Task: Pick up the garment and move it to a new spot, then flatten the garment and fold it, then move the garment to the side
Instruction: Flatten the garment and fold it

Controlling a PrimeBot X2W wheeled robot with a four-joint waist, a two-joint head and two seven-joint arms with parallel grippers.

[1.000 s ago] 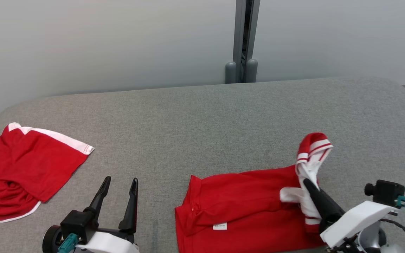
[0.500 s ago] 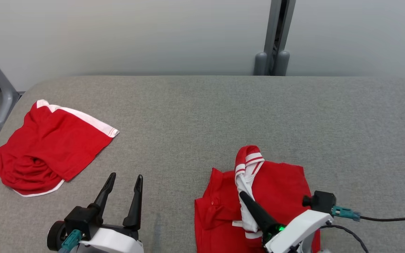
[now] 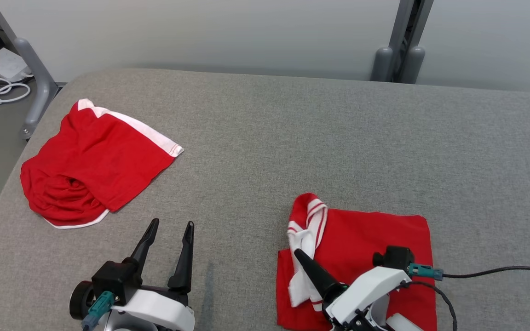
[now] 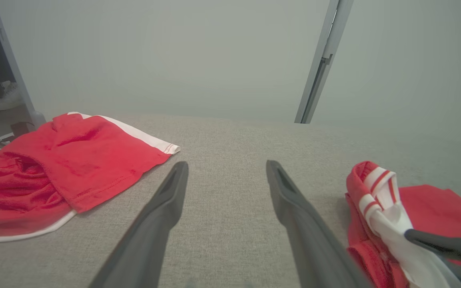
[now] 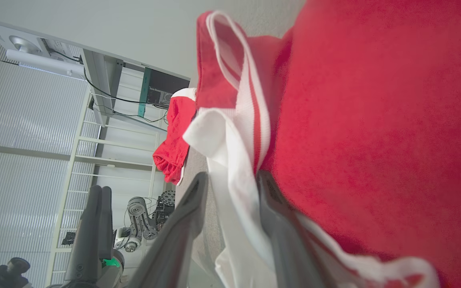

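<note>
Red garment lies under the right tool, sleeve between its fingers, grip unclear; left tool gapes.

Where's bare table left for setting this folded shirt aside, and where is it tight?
Widest bare patch: mid table, between the red shorts and the folded shirt, back to the wall. Also free: far right beyond the shirt, above the black cable. Crowded: the near edge, with the left gripper and the right gripper on the shirt.

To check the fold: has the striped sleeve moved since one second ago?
Yes. The striped sleeve moved leftward across the shirt, closer to the other red garment.
</note>
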